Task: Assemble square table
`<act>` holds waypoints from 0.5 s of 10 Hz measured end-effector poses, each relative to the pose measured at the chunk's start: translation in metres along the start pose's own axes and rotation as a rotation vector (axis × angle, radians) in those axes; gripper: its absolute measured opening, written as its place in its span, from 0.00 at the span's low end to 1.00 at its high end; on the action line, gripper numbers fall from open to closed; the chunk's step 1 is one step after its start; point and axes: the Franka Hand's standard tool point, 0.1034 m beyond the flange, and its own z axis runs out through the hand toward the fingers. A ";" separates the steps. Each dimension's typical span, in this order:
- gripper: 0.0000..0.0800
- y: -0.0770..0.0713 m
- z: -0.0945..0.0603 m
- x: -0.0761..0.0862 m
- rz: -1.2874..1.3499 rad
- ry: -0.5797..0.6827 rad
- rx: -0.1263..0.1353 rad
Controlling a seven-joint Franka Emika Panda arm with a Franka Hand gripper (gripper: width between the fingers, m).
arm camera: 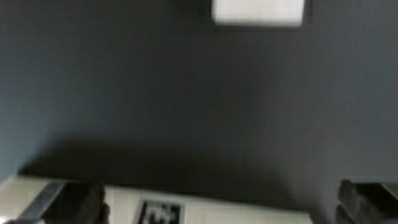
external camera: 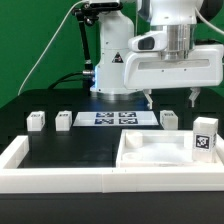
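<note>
Below the gripper (external camera: 171, 97), whose jaws stand spread and empty, a leg (external camera: 169, 118) lies on the black worktop (external camera: 80, 140), just beside the marker board (external camera: 113, 118). Coming down off-centre could turn this leg or push it into the board. The tabletop (external camera: 150, 158) lies lower and further forward, a second leg (external camera: 205, 135) by its rim, which a finger might clip. A third leg (external camera: 64, 118) and a fourth leg (external camera: 36, 120) sit well off sideways. A white wall (external camera: 15, 160) edges the worktop, and a green backdrop (external camera: 30, 40) hangs behind.

Marker board (external camera: 115, 118) far centre on the worktop (external camera: 75, 145); two legs (external camera: 36, 120) on the exterior view's left, square table top (external camera: 150, 152) near right.
</note>
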 end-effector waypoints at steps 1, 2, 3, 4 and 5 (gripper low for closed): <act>0.81 -0.004 0.005 -0.013 -0.009 -0.007 -0.004; 0.81 -0.005 0.008 -0.022 -0.017 -0.016 -0.006; 0.81 -0.005 0.009 -0.028 -0.020 -0.020 -0.008; 0.81 -0.004 0.011 -0.033 -0.021 -0.027 -0.009; 0.81 -0.004 0.012 -0.038 -0.024 -0.035 -0.010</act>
